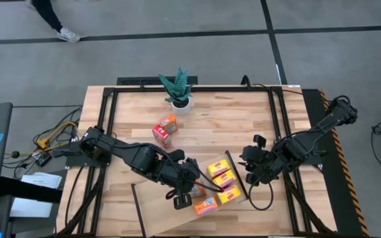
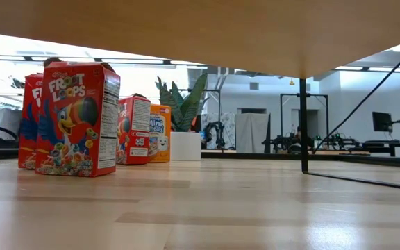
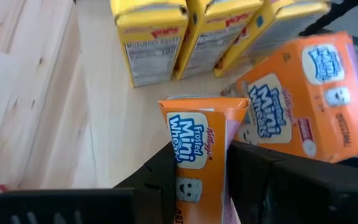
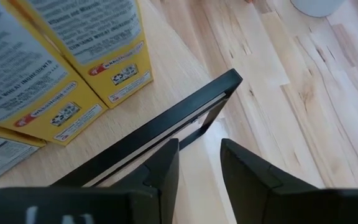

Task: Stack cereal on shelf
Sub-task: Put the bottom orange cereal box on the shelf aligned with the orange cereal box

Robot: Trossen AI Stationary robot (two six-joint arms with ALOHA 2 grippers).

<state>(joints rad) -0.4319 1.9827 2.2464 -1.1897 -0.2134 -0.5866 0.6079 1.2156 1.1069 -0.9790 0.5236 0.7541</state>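
Observation:
The shelf (image 1: pixel 161 215), a light-wood board on black rails, stands at the table's near edge; its underside (image 2: pixel 200 28) spans the low view. On it stand three yellow cereal boxes (image 1: pixel 224 180), and an orange box (image 1: pixel 205 207) lies flat. My left gripper (image 1: pixel 189 192) is over the board, shut on another orange Frosted Mini Wheats box (image 3: pixel 194 137). My right gripper (image 4: pixel 199 165) is partly shut at the shelf's right rail (image 4: pixel 166 121). Loose cereal boxes (image 1: pixel 165 129) stand upright on the tabletop farther back. My left gripper pinches the orange box between its two fingers (image 3: pixel 160 171), which lie on the two opposite faces beside the narrow printed side (image 3: pixel 185 155). They slant down from the table's left. The box sticks out past the fingertips over the shelf board (image 3: pixel 107 124), its far end touching nothing that shows. My right gripper: I cannot tell whether its fingers touch the rail.
A potted plant (image 1: pixel 178 91) stands at the table's far middle. Red and orange cereal boxes (image 2: pixel 75 118) line up on the tabletop in the low view. A black shelf leg (image 2: pixel 303 125) stands to the right there. Cables lie at the table's left edge (image 1: pixel 55 135).

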